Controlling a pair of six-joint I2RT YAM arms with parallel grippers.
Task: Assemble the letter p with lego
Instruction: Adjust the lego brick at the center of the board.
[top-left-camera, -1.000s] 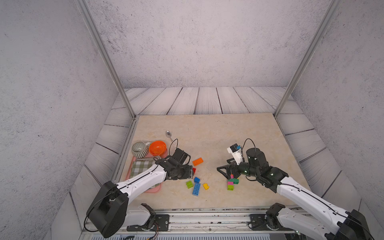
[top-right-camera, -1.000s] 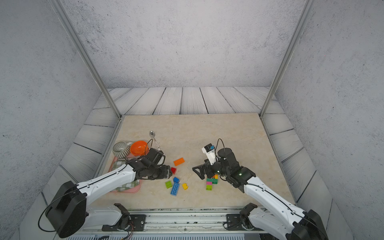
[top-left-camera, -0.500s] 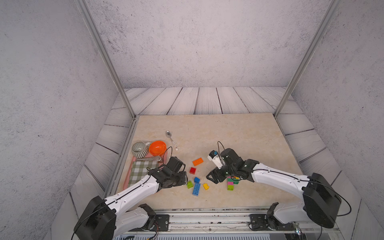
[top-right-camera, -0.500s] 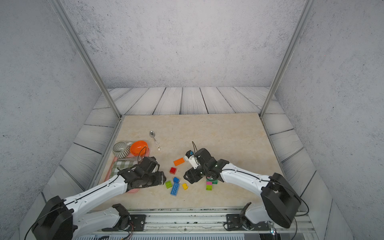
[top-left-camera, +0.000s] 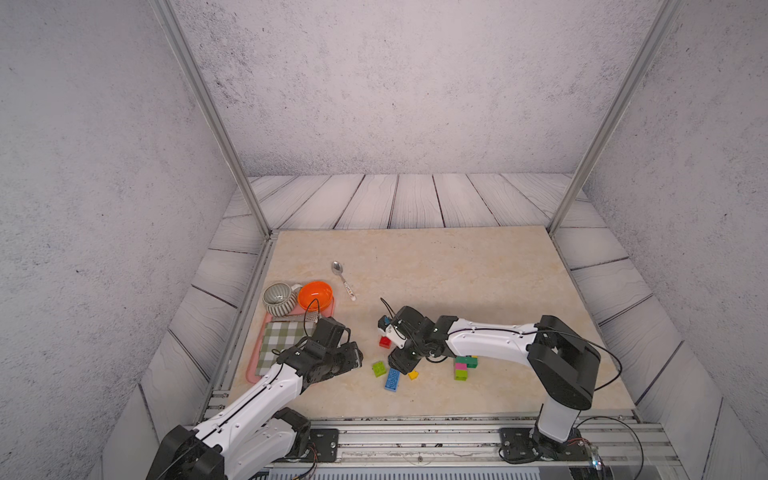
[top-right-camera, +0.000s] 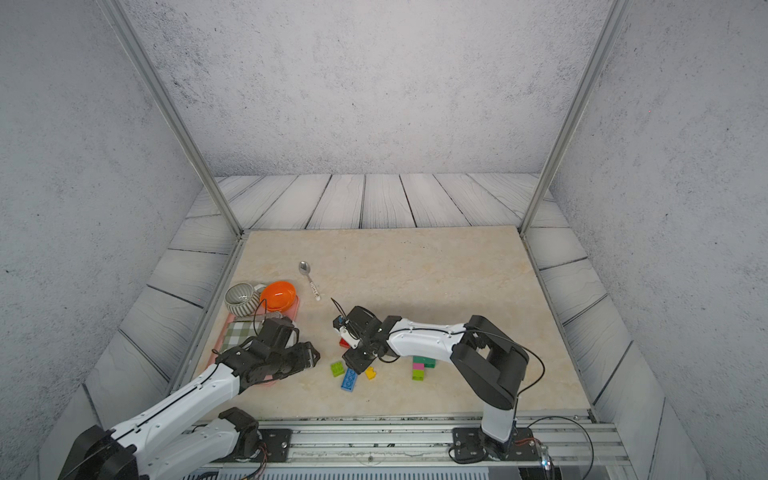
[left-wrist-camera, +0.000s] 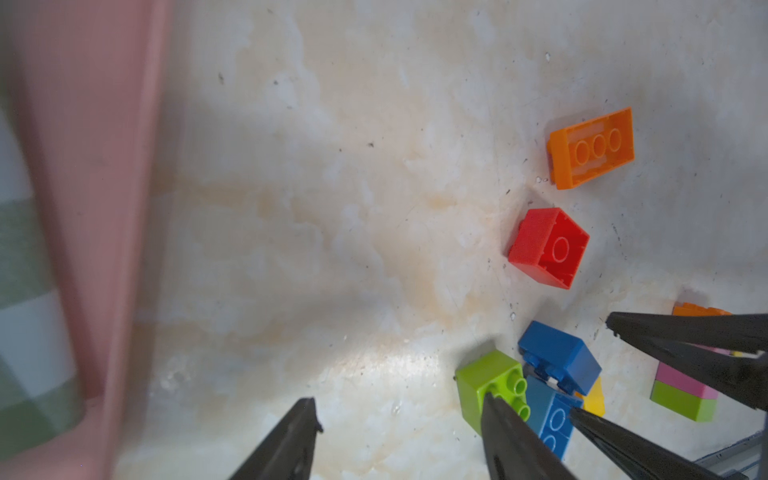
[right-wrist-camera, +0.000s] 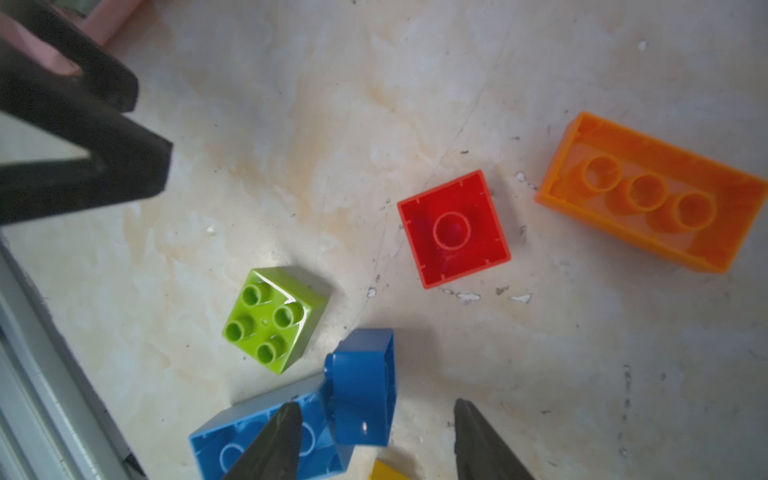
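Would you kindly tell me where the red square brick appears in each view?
Top view: red square brick beyond the lime brick, beside the right arm.
Top view: there too, partly hidden.
Left wrist: red square brick between lime brick and orange brick.
Right wrist: likewise.
Landmark: lime brick.

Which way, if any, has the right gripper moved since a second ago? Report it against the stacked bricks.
Yes. The right gripper went from the stacked bricks to the blue bricks, toward the left arm.
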